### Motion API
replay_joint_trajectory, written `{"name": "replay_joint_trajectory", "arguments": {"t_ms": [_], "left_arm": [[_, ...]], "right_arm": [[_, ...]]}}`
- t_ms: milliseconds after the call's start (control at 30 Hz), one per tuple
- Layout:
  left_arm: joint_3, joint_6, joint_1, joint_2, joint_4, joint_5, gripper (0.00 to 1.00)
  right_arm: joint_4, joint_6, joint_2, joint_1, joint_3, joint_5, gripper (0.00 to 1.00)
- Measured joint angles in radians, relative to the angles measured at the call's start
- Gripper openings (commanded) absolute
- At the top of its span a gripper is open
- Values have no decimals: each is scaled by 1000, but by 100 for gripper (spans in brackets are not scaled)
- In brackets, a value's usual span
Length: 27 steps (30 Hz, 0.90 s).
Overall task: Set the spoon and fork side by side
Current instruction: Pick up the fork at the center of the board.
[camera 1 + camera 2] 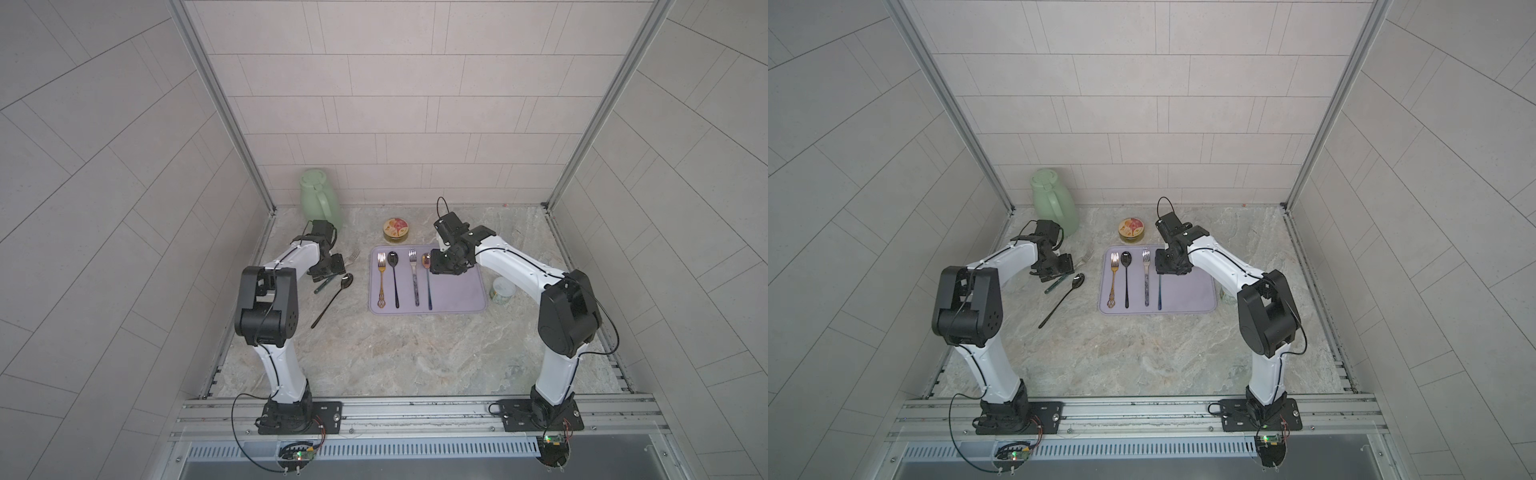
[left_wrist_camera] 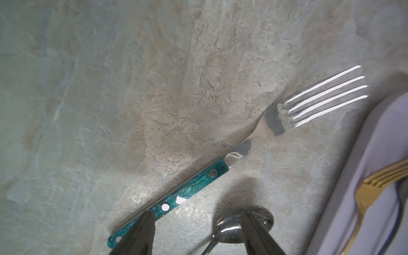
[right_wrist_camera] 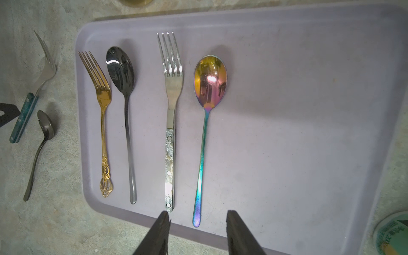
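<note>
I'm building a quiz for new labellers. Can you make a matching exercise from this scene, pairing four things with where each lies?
Things:
1. gold fork
2. rainbow spoon
3. green-handled fork
4. tin

Places:
A. on the bare table, left of the tray
B. on the table behind the tray
C. leftmost piece on the tray
D. rightmost piece on the tray

Pairs: 1-C, 2-D, 3-A, 4-B
</note>
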Motion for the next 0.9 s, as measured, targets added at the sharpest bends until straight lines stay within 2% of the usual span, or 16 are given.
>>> {"name": "replay_joint_trajectory", "arguments": {"t_ms": [267,633,900], "left_arm": [[49,59,0,97,-36,-14,64],[69,52,0,112,-57,-26,36],[68,34,-15,111,-60,-18,34]], "right_arm": [[-1,-12,0,-1,0,-1,47],[-4,-17,0,-7,0,-32,47],[-4,-17,-1,-7,0,-50,47]]}}
